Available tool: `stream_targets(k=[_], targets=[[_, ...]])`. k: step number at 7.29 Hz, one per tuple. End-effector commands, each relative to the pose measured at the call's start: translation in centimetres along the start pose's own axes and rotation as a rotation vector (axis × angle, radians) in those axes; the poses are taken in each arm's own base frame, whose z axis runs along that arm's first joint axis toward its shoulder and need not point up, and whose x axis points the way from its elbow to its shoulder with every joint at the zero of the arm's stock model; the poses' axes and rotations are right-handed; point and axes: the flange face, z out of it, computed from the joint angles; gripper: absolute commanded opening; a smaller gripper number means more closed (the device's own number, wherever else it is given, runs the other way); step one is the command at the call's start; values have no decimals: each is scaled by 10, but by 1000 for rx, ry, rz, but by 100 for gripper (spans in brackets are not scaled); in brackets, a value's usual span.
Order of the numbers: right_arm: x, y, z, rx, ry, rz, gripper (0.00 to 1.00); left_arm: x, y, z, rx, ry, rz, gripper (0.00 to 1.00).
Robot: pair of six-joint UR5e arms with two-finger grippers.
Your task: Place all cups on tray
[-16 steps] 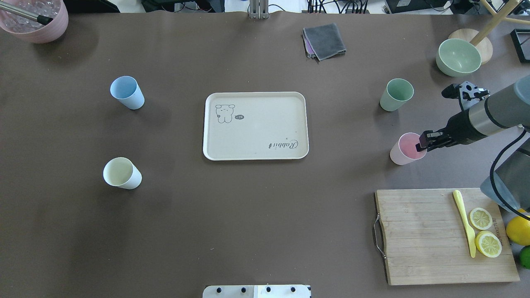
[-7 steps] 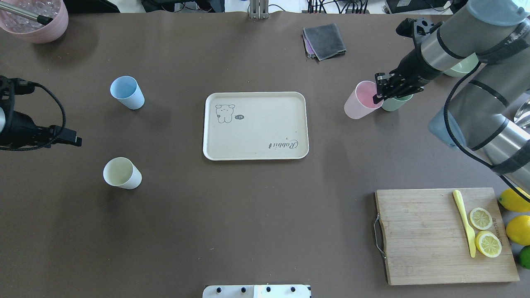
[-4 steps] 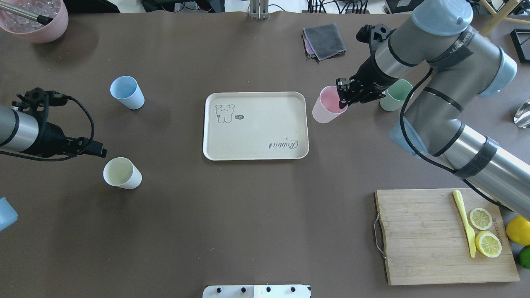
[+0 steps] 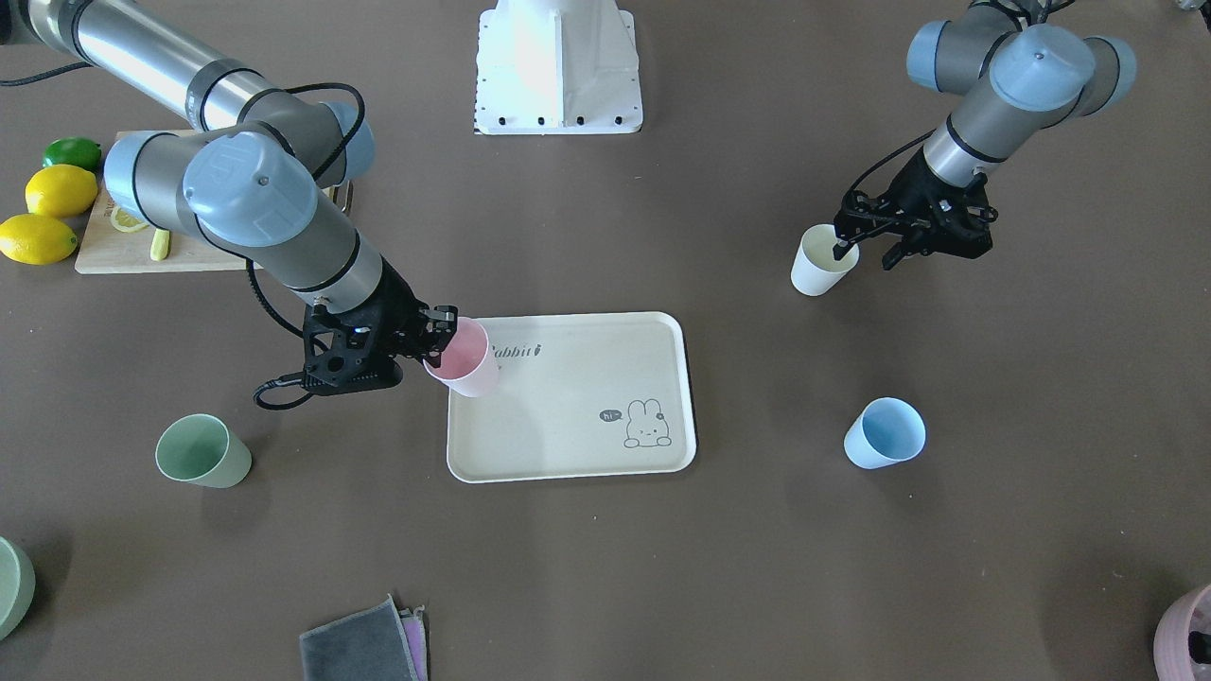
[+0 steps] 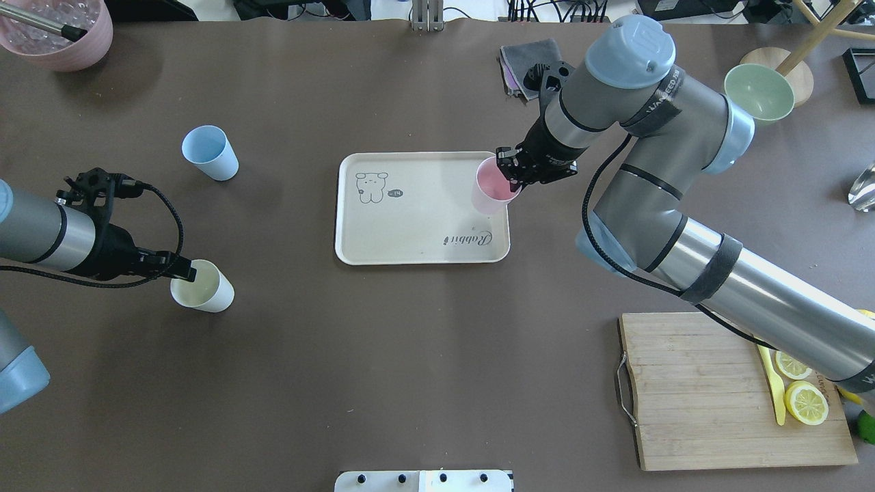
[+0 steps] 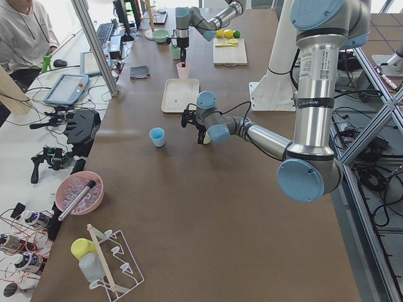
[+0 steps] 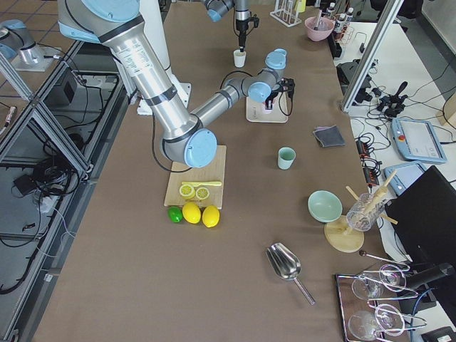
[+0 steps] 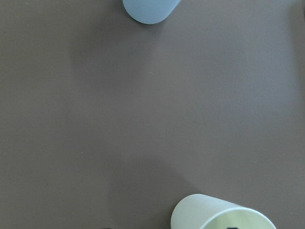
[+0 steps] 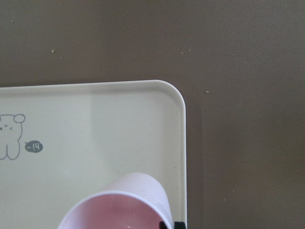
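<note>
My right gripper [image 5: 511,179] is shut on the rim of the pink cup [image 5: 491,195] and holds it tilted over the right edge of the cream tray [image 5: 410,225]. The pink cup also shows in the right wrist view [image 9: 119,207]. My left gripper [image 5: 184,273] is open at the cream-white cup [image 5: 205,290], its fingers astride the near rim, one inside, as the front view [image 4: 856,251] shows. The light blue cup [image 5: 210,152] stands on the table behind it. The sage green cup [image 4: 201,452] stands right of the tray, hidden under my right arm in the overhead view.
A wooden cutting board [image 5: 690,396] with lemon slices and a yellow knife lies at the near right. A grey cloth [image 4: 359,648] lies beyond the tray. A mauve container [image 5: 58,31] is at the far left corner, a green bowl [image 5: 759,92] at the far right.
My right gripper has carried the pink cup from the table's right side leftward to the tray's right edge. My left arm has come in and reached the cream-white cup's rim.
</note>
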Motion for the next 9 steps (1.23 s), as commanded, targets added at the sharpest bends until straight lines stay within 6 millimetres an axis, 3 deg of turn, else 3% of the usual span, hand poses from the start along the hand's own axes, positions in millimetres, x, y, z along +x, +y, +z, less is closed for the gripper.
stream_targets(k=[1, 2, 3, 4, 5, 6, 7, 8, 9], targets=[[-16, 6, 24, -10, 23, -3, 0, 11, 9, 13, -4, -8, -31, 13], [-17, 7, 32, -14, 33, -1, 0, 14, 8, 14, -4, -5, -29, 0], [-19, 11, 37, -22, 36, -3, 0, 22, 6, 12, -6, 10, -24, 0], [-20, 11, 38, -23, 36, -4, 0, 45, -7, 10, 2, 30, -14, 0], [-21, 13, 38, -25, 33, -5, 70, 88, -29, 3, 3, 27, -19, 0], [-24, 13, 30, -21, 19, -18, 100, 134, -55, -5, 1, 13, -31, 0], [-20, 0, 2, 1, -4, -11, 100, 169, -84, -10, 3, -10, -61, 0], [4, -23, -38, -23, -52, 24, 100, 193, -119, -5, 21, -12, -79, 0], [51, -49, -77, -26, -80, 46, 100, 210, -141, 9, 21, -16, -94, 0]])
